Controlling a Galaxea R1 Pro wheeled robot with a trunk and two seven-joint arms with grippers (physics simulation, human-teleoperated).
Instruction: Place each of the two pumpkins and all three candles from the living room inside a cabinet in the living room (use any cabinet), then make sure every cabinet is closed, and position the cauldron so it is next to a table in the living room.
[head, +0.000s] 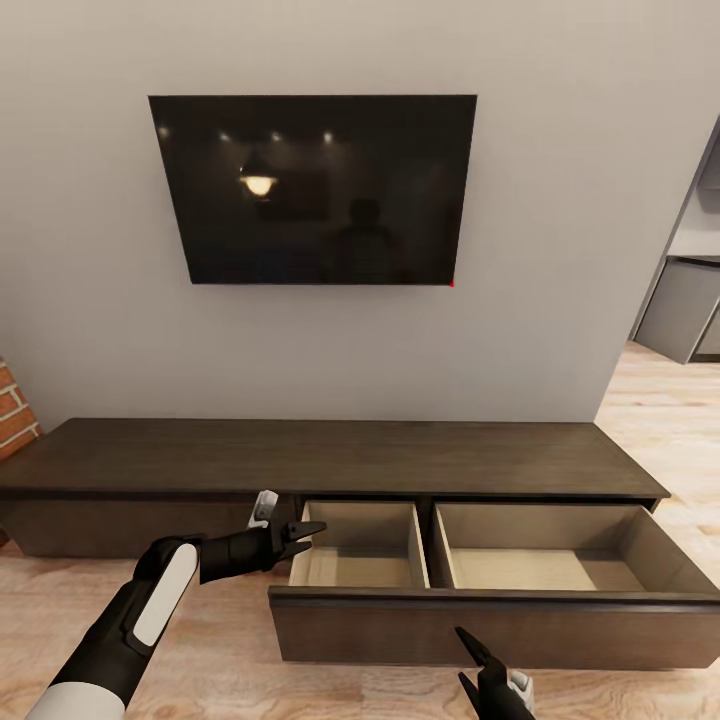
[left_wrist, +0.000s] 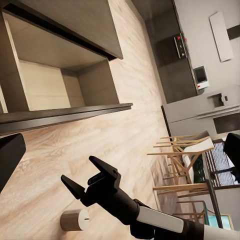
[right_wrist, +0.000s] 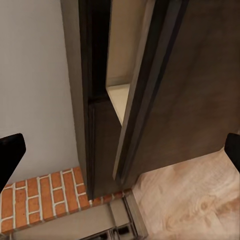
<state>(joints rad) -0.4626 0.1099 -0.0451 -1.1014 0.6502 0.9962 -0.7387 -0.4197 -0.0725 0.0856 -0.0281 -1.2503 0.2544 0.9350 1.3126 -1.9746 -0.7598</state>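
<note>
Long low dark-brown wood-grain cabinet (head: 330, 455) against the wall: wide drawer (head: 500, 625) pulled out, both pale compartments bare. Left pincer (head: 303, 536) spread open just beside the drawer's left end. Right pincer (head: 468, 660) open before the drawer front. Small tan cylinder (left_wrist: 74, 220) on the floor, possibly a candle.

- The cabinet (head: 330, 455) stands against the wall with its wide drawer (head: 500, 625) pulled out over the wood floor (head: 200, 650), both pale compartments open from above.
- A thin divider (head: 430, 545) splits the drawer into two bays.
- The drawer's dark front panel forms a low barrier toward the robot.
- The left hand (head: 305, 535), fingers apart, hangs just beside the drawer's left end; the right hand (head: 470, 660), fingers spread, sits in front of the panel.
- A television (head: 315, 190) hangs well above the cabinet's bare top.
</note>
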